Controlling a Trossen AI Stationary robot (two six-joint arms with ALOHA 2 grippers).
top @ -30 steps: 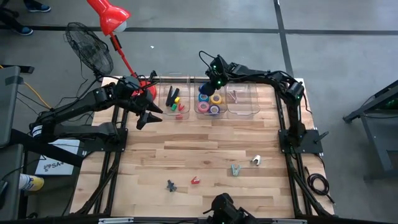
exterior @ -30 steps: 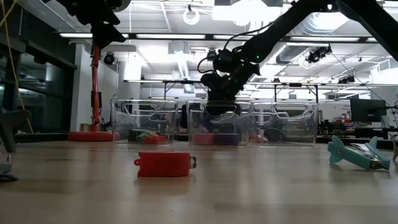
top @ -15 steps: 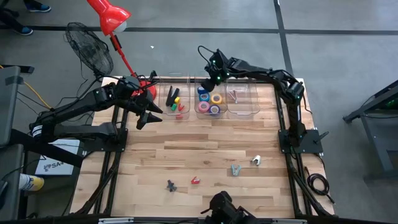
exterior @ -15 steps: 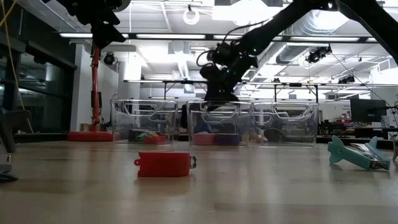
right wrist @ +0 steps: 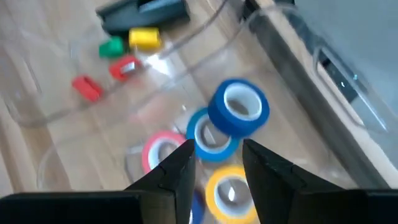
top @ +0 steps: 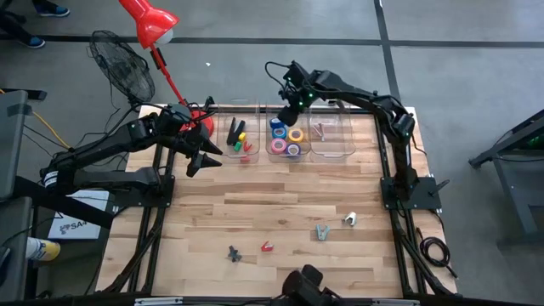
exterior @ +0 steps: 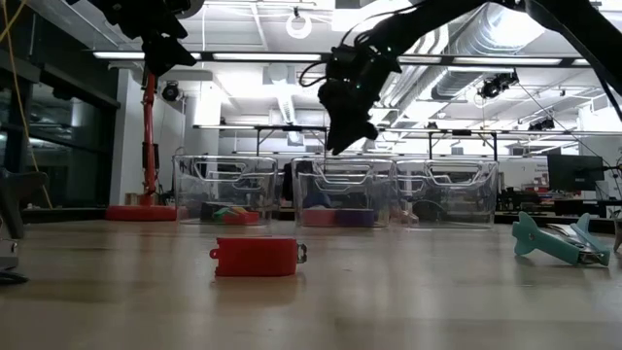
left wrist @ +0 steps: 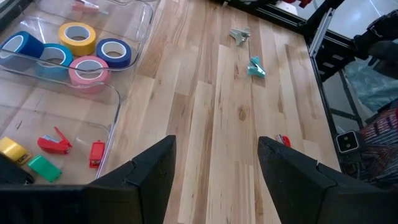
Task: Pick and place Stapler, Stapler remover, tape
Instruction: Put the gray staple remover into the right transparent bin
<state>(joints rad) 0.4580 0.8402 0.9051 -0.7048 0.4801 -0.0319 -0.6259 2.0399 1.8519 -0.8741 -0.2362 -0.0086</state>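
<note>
Table centre (top: 280, 195) open; clear bins (top: 290, 132) line far edge

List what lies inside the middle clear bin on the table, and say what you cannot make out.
The middle bin holds tape rolls: two blue, one dark blue-purple, one yellow, one pink. One blue roll rests tilted on another. Whatever lies beneath the rolls stays hidden.

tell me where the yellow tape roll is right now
In the high view the yellow tape roll lies in the middle clear bin at the table's far edge, beside the light blue roll.
</note>
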